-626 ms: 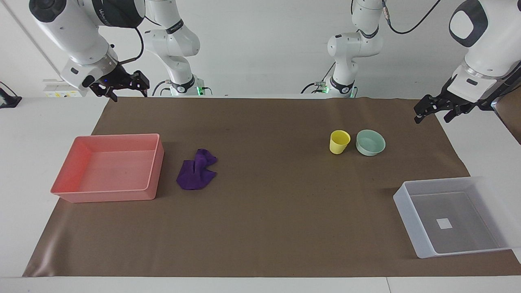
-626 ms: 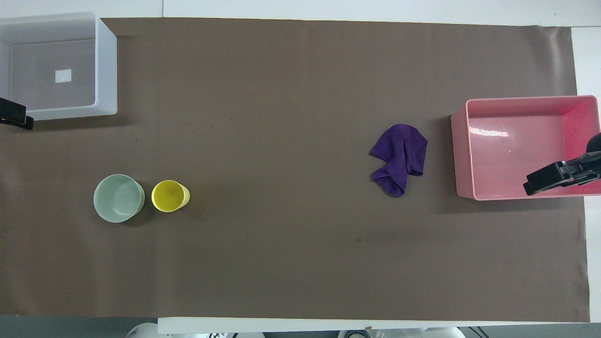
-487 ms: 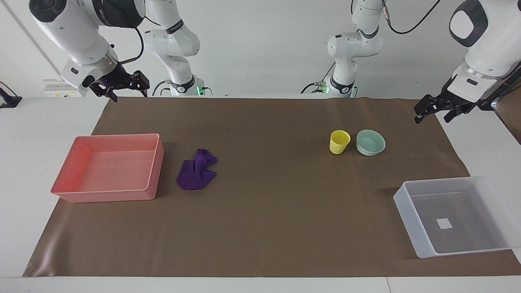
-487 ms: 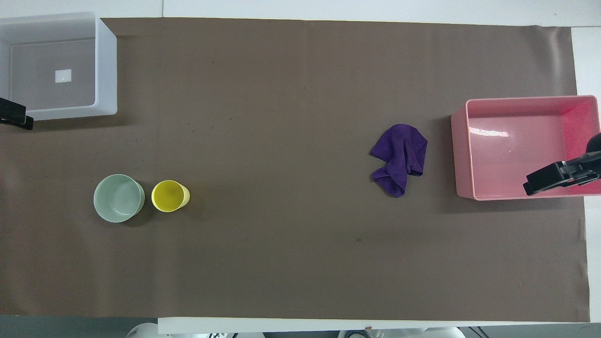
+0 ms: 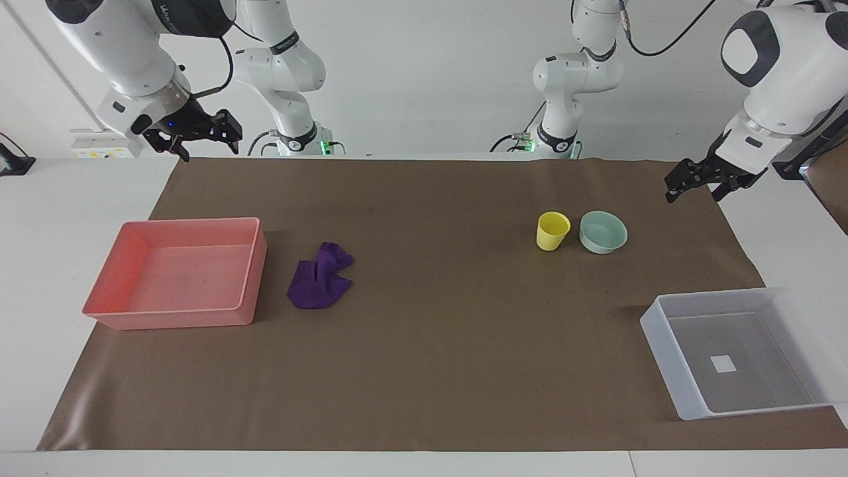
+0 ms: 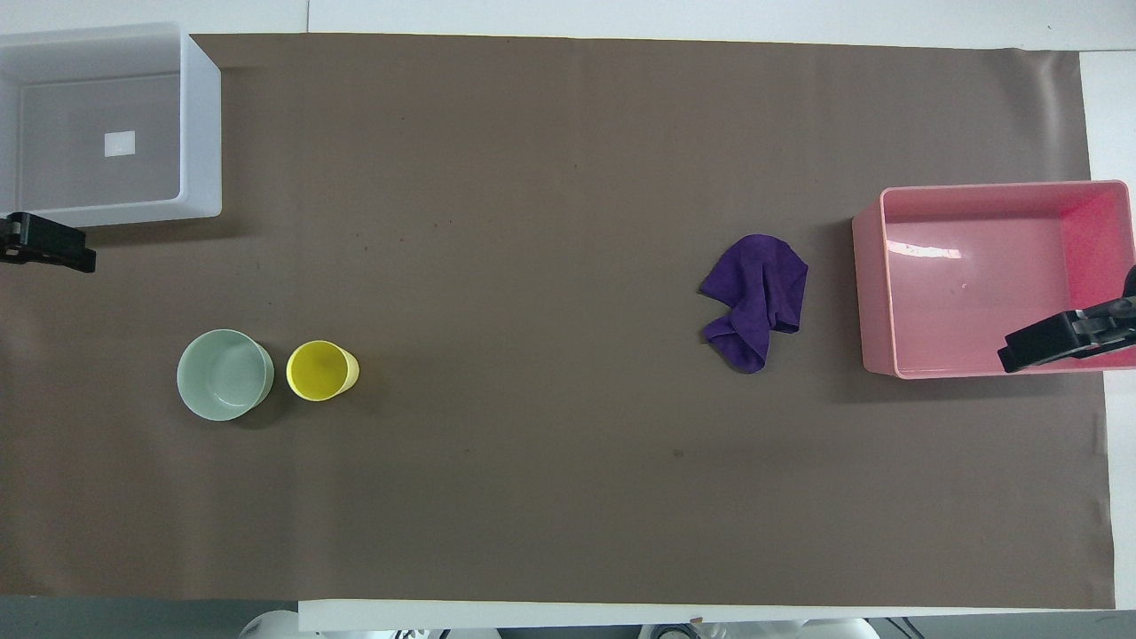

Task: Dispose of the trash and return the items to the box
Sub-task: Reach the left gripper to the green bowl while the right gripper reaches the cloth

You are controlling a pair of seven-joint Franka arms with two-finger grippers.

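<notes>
- Up high at the left arm's end of the table, the left gripper hangs over the mat's edge with its fingers apart and nothing between them — it has started downward, well apart from every item.
- Likewise the right gripper hangs open and unloaded above the pink tray at the right arm's end of the mat.
- The purple rag lies bunched on the brown mat, just beside the pink tray. It looks soft and light, so it should crumple under a pinch; the raised fold on top is probably the best hold.
- The yellow cup stands upright, close beside the mint-green bowl. Both look like smooth, stiff plastic, light and likely slippery — the cup's wall or rim and the bowl's rim seem the places to grip.
- The translucent white box sits farther from the robots than the cup and bowl, with thin walls, a grey bottom and a small white square on it; nothing lies inside.
</notes>
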